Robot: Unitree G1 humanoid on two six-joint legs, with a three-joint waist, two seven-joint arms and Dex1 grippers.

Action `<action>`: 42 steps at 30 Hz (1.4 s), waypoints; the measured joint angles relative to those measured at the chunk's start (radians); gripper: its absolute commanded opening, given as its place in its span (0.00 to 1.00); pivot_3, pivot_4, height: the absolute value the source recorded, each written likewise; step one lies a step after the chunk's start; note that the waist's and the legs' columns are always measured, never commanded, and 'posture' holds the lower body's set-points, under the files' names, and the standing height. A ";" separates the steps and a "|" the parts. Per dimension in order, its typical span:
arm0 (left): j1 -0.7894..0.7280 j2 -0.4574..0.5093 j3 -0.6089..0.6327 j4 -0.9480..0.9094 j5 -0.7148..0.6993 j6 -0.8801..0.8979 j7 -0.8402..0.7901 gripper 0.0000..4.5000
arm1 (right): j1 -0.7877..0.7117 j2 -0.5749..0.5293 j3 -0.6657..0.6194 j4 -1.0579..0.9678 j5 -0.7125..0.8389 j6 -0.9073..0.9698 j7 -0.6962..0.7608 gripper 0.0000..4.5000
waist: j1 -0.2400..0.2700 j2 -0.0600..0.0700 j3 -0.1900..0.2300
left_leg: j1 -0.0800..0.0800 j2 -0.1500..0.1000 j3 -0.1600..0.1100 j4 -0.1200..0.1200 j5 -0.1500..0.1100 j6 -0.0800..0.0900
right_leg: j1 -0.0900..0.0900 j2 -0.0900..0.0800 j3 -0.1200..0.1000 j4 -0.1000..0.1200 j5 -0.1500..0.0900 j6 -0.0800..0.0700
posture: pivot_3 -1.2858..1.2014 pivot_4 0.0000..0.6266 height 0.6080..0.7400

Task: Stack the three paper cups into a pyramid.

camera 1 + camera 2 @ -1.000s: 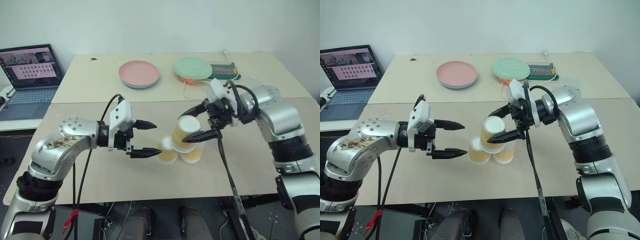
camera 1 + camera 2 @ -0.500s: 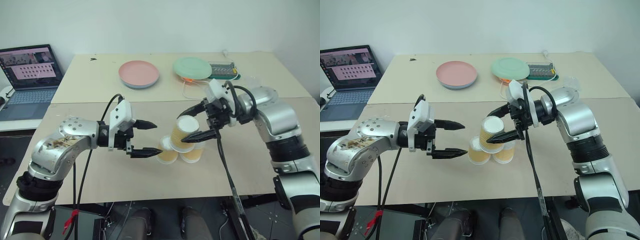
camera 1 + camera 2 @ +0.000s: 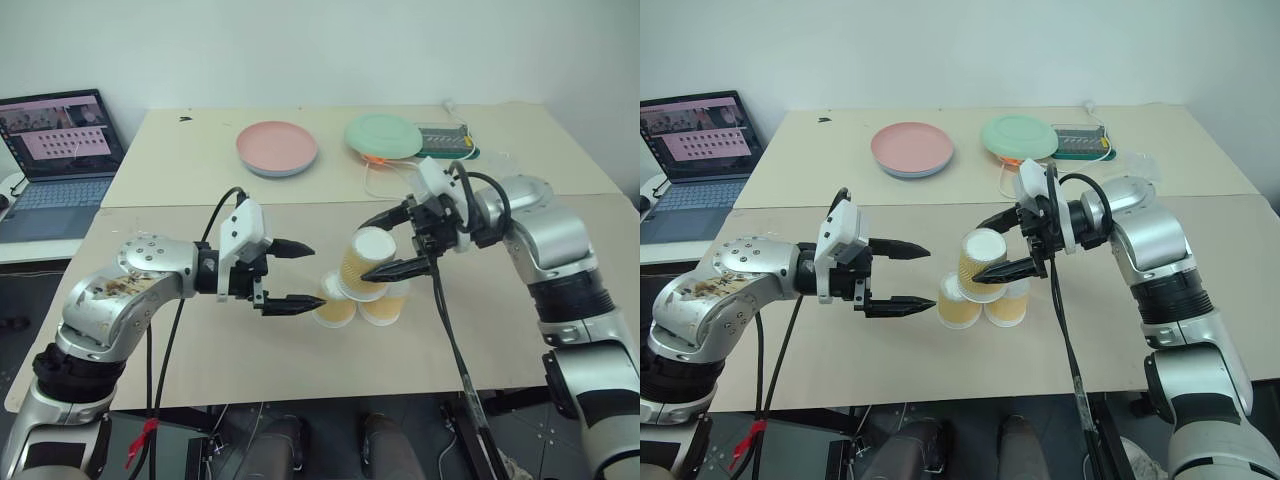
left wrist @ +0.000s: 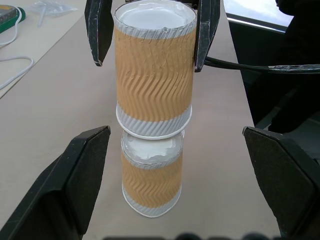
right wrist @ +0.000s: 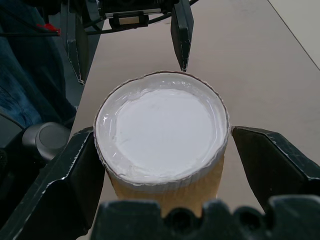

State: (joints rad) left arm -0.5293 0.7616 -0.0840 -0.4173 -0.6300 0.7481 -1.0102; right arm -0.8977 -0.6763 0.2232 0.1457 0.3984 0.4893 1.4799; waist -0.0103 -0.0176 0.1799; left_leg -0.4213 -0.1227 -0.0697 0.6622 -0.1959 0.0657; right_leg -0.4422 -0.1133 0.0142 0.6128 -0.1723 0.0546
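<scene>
Two beige tables (image 3: 200, 350), pushed together, seam running across the middle. Far table: open laptop (image 3: 62, 150) off its left end on a separate surface, pink plate (image 3: 277, 148) centre-left, green plate (image 3: 384, 134) right of it, w/ a small dark-green tray (image 3: 447, 140) just beside the green plate and a white cable (image 3: 385, 185) looping toward the near table.

Near table, centre: the three paper cups, all upside down, white ends up. Two bottom cups side by side & touching: left bottom cup (image 3: 333, 302), right bottom cup (image 3: 385, 305). Top cup (image 3: 366, 262) sits on both, over the joint between them, slightly tilted.

Right gripper (image 3: 394, 243) comes in from the right, fingers spread wide, one either side of the top cup; wrist view shows small gaps btw pads and cup wall, so not clamping it. Left gripper (image 3: 298, 274) comes in from the left, also spread wide, holding nothing, tips just beside the left bottom cup, lower finger (image 3: 285, 303) near its side; can't tell if touching.
</scene>
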 measured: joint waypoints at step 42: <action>0.195 -0.205 0.480 0.038 0.055 0.052 0.660 1.00 | 0.356 -0.078 -0.653 -0.209 0.051 0.269 -0.892 0.99 | 0.020 0.001 -0.001 | 0.006 0.000 0.001 -0.001 0.001 -0.001 | 0.006 0.000 0.002 0.000 0.001 0.000 | 0.52 0.24 0.81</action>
State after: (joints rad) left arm -0.3346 0.5563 0.3964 -0.3793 -0.5754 0.7996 -0.3500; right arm -0.5422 -0.7541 -0.4295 -0.0637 0.4494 0.7583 0.5881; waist 0.0094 -0.0171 0.1788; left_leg -0.4152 -0.1225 -0.0684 0.6612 -0.1953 0.0643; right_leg -0.4364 -0.1137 0.0163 0.6131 -0.1715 0.0543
